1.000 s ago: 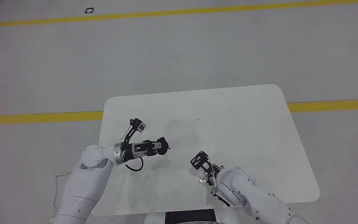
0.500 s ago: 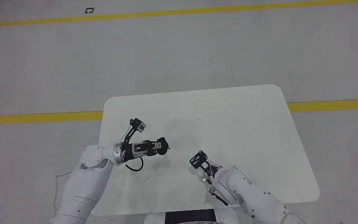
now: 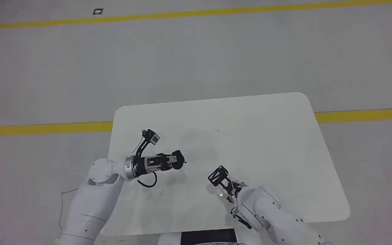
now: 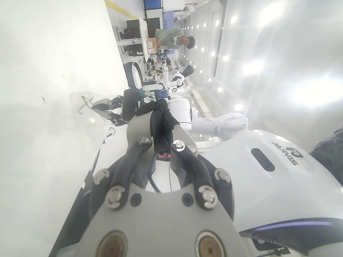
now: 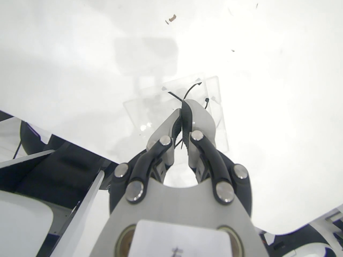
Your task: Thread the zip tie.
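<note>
A thin black zip tie [image 5: 191,89] is pinched between the fingers of my right gripper [image 5: 183,108], which is shut on it. Its loose ends cross just past the fingertips, and its small head [image 5: 206,100] hangs beside them. Under it lies a clear plastic plate [image 5: 214,124] on the white table. In the top view my right gripper [image 3: 215,176] is near the table's front middle. My left gripper [image 3: 179,161] is a short way to its left, shut, its black tips [image 4: 159,110] pointing towards the right gripper [image 4: 93,108] and the zip tie [image 4: 85,102].
The white table [image 3: 263,135] stretches bare to the back and right. A few small specks of debris [image 5: 171,18] lie beyond the clear plate [image 4: 77,96]. The table's front edge runs close behind my right gripper.
My right arm has shifted slightly near the front edge, its gripper staying almost in place with the zip tie. The left arm has not moved.
</note>
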Motion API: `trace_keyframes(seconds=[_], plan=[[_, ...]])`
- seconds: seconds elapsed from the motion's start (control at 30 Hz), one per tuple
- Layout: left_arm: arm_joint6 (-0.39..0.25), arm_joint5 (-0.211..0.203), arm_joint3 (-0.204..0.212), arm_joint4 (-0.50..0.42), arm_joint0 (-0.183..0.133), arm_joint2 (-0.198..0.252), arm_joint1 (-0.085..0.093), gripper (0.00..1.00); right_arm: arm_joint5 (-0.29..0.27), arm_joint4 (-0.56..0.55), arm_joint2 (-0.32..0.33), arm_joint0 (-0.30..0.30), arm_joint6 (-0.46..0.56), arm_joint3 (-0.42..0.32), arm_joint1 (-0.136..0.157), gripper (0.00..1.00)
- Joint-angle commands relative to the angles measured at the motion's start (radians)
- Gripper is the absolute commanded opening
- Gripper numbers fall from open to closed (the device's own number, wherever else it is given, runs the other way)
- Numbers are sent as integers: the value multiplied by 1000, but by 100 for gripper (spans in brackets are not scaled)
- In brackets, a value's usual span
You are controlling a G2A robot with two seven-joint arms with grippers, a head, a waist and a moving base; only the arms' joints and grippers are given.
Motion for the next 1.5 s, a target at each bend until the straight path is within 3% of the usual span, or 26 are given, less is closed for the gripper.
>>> trace_keyframes(seconds=[0.0,0.23,0.7,0.97,1.1,1.47], plan=[[0,0,0,0,0,0,0,0,-14,8,19,-21,-17,-20,5,0],[0,0,0,0,0,0,0,0,-64,28,62,-60,-61,-30,14,0],[0,0,0,0,0,0,0,0,-83,65,46,-8,-42,36,1,0],[0,0,0,0,0,0,0,0,-67,65,34,11,-20,52,-7,31],[0,0,0,0,0,0,0,0,-55,40,26,14,20,47,-9,31],[0,0,0,0,0,0,0,0,-38,28,-22,56,67,82,-29,18]])
